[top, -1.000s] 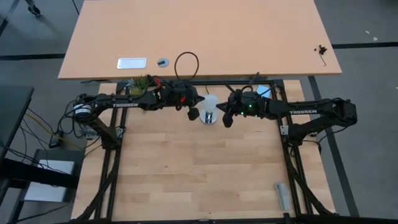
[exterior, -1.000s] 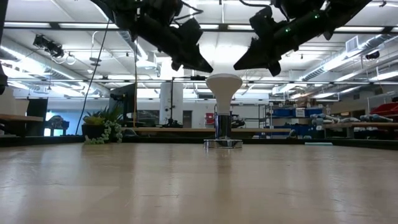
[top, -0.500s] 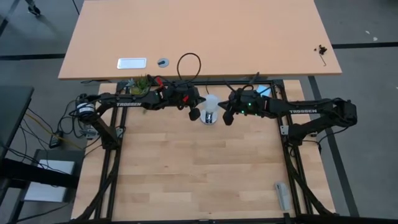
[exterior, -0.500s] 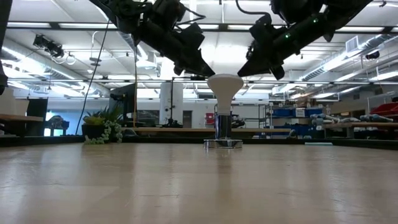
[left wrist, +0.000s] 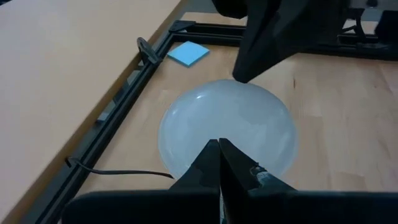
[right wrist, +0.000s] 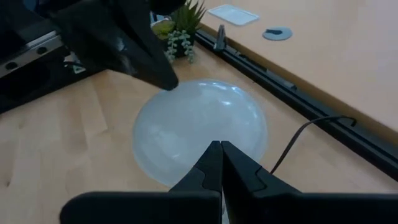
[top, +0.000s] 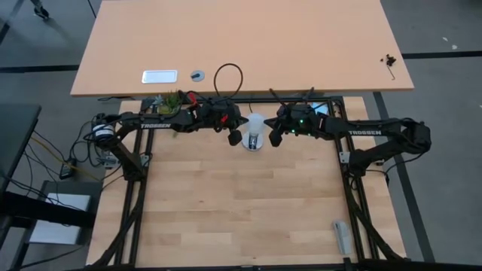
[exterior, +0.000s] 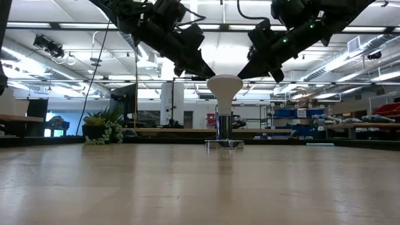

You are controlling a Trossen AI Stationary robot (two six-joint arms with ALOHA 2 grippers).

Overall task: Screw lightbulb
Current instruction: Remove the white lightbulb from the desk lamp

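Left gripper (top: pixel 235 138): fingers pressed together, holding nothing; its tip hangs just left of the lightbulb's globe, at its upper edge in the low view.
Lightbulb (top: pixel 254 126): white globe up, standing upright in the socket (exterior: pixel 224 144) near the far edge of the table (top: pixel 241 203), midway between the two arms.
Right gripper (top: pixel 273 139): fingers pressed together, holding nothing; its tip hangs just right of the globe, slightly above it.
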